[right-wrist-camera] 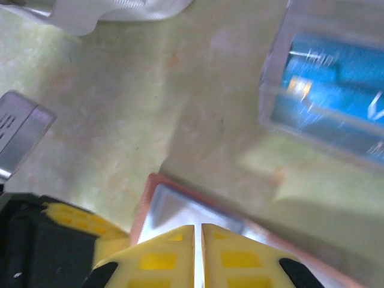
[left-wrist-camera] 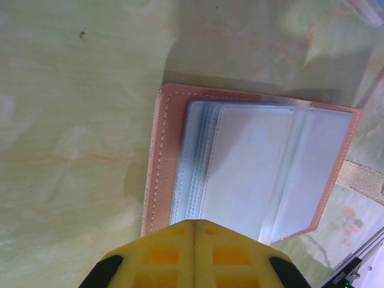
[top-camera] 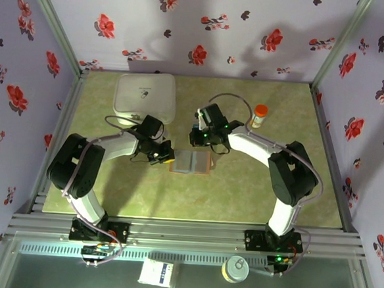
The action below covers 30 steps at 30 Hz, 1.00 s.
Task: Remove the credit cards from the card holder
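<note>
Green marbled tabletop, walled on three sides by lilac paper with red and black flowers, carries the whole scene. At its middle the left gripper (left-wrist-camera: 194,223) has its yellow fingers pressed flat together with nothing seen between them, their tips over the near leather edge of the card holder (left-wrist-camera: 157,162). Opposite it, the right gripper (right-wrist-camera: 198,227) is slightly open, tips over a corner of the same card holder (right-wrist-camera: 180,207); whether anything thin is pinched in the gap I cannot tell. From above, the left gripper (top-camera: 163,156) reaches the card holder (top-camera: 191,162) from its left side and the right gripper (top-camera: 202,143) from its far edge. Lying open and flat, the card holder shows a tan stitched border around a fan of clear, grey-blue sleeves (left-wrist-camera: 252,168), and the sleeves on top look empty. Just beyond it, in the right wrist view, a clear plastic tray (right-wrist-camera: 273,90) holds blurred blue cards (right-wrist-camera: 330,90). Farther out stand a white rounded box (top-camera: 146,98) at the far left and an orange-capped bottle (top-camera: 260,116) at the far right.
</note>
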{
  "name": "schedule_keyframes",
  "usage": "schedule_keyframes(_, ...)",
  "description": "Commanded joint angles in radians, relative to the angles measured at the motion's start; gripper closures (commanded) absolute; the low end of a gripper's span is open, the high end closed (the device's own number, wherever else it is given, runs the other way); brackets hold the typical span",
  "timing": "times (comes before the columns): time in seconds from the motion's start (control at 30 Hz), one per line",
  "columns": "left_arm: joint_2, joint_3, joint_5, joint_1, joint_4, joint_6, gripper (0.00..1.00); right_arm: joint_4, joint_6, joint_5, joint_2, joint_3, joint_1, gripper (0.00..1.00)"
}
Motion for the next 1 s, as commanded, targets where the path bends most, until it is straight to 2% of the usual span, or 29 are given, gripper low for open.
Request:
schedule_keyframes(0.0,0.015,-0.002,0.018,0.007,0.009,-0.001,1.00,0.100,0.205,-0.007,-0.067,-0.067,0.013,0.89)
schedule_keyframes(0.2,0.029,-0.007,0.019,0.007,0.013,-0.002,1.00,0.087,0.311,-0.053,-0.074,-0.125,0.022,0.92)
schedule_keyframes(0.53,0.030,0.011,0.022,0.007,-0.012,-0.015,1.00,0.076,0.344,-0.096,-0.056,-0.149,0.022,0.91)
schedule_keyframes(0.87,0.014,0.077,0.043,0.008,-0.143,-0.060,1.00,0.045,0.378,-0.094,-0.010,-0.156,0.050,0.91)
schedule_keyframes(0.97,0.019,0.117,0.043,0.010,-0.179,-0.055,1.00,0.082,0.410,-0.104,-0.016,-0.181,0.059,0.90)
